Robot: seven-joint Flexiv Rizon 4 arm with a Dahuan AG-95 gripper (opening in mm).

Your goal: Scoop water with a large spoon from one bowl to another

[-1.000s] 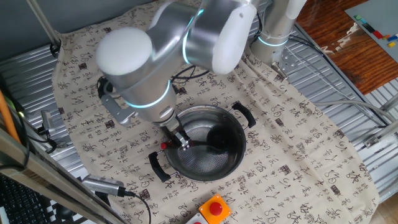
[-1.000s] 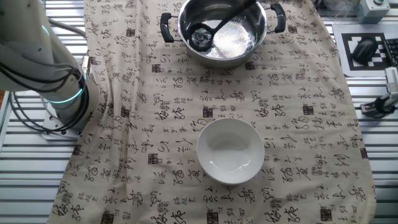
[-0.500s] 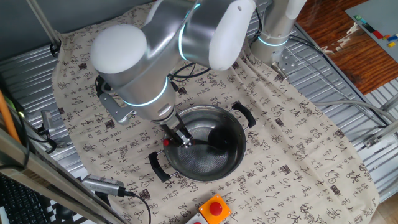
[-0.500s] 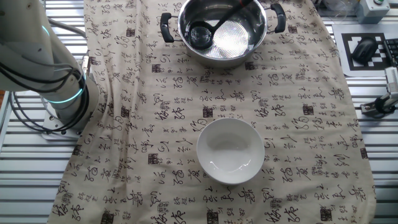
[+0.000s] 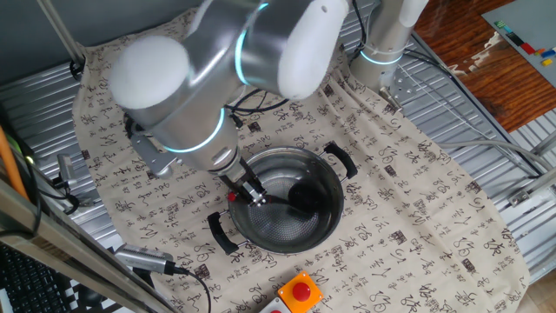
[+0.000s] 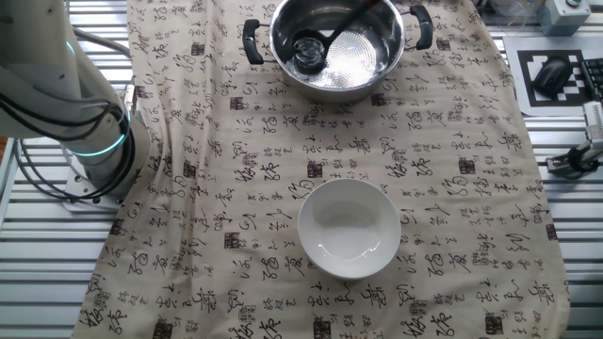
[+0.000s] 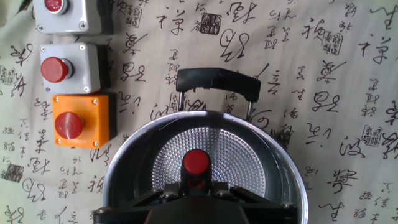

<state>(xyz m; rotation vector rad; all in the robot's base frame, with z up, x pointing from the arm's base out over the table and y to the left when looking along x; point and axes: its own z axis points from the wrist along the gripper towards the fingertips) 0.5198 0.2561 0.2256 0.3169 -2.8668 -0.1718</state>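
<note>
step: filling ladle (image 6: 308,52) | jaws: clenched on its red-tipped handle, keeping scoop dipped at steel pot (image 6: 391,38) 9 o'clock | white bowl (image 6: 316,209) waits at pot's 6 o'clock

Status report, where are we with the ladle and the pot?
Gripper shut on ladle handle. Scoop down inside steel pot. White bowl sits apart on the cloth, path unobstructed.

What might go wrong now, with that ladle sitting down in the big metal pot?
The gripper holds the ladle only near its red-tipped end, so a loaded scoop might tilt or slip. The white bowl sits well away from the steel pot across bare cloth, so water may drip on the way.
</note>
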